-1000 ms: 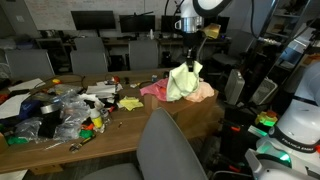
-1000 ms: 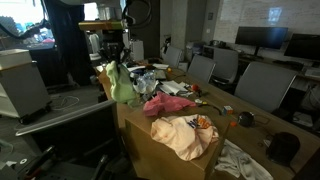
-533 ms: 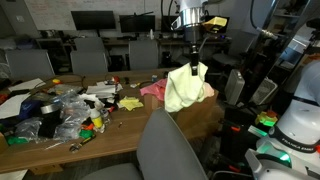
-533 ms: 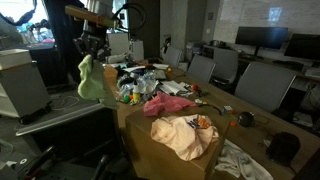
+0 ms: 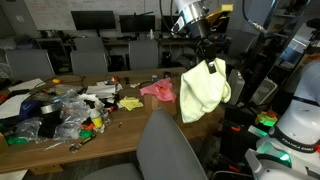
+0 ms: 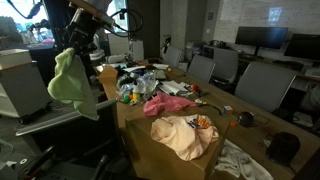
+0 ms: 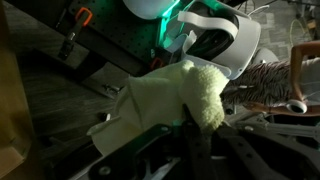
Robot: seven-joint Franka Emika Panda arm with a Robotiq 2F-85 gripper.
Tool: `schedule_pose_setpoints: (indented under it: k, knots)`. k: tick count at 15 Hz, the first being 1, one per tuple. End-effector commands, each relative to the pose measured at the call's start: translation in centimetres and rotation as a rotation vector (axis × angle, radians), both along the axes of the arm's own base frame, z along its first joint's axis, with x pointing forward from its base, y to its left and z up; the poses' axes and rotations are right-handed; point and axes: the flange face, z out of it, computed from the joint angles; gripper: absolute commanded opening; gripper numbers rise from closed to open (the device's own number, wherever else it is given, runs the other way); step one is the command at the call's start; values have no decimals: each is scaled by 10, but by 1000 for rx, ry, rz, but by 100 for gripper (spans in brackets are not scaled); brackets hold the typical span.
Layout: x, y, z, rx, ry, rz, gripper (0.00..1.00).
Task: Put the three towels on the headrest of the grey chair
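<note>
One towel, the pale yellow towel [image 5: 205,92], has been swung off the desk [image 5: 130,130] in an exterior view. It is clamped in the closed gripper [image 5: 211,64], above the grey chair [image 5: 170,150]. In an exterior view the pink towel [image 6: 165,105] and peach-orange towel [image 6: 185,135] are left lying. In the wrist view the cloth is bunched at the gripper, so a first delivery is judged begun.

Hanging towel [image 5: 205,92] is reading pale yellow, plain, no print. The wrist view [image 7: 170,100] is giving the same pale yellow, while in an exterior view this towel [image 6: 68,82] is looking greener. Pink towel [image 5: 158,90] is showing plain, unpatterned. Peach-orange towel [image 6: 183,136] is showing paler cream folds. Scrap [image 5: 130,103] is showing bright yellow. Chair back [image 5: 172,148] is showing plain grey. Table [image 5: 120,136] is showing brown wood.
</note>
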Motion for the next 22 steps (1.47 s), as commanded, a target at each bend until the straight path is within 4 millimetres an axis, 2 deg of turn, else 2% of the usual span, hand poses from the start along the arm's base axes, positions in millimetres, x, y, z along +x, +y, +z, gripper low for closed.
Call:
schedule_pose_setpoints:
  k: [1, 11, 22]
  knots:
    - [8, 13, 2, 18, 64, 62, 3]
    - [31, 41, -23, 10, 97, 99, 3]
    - [70, 34, -44, 76, 2, -54, 3]
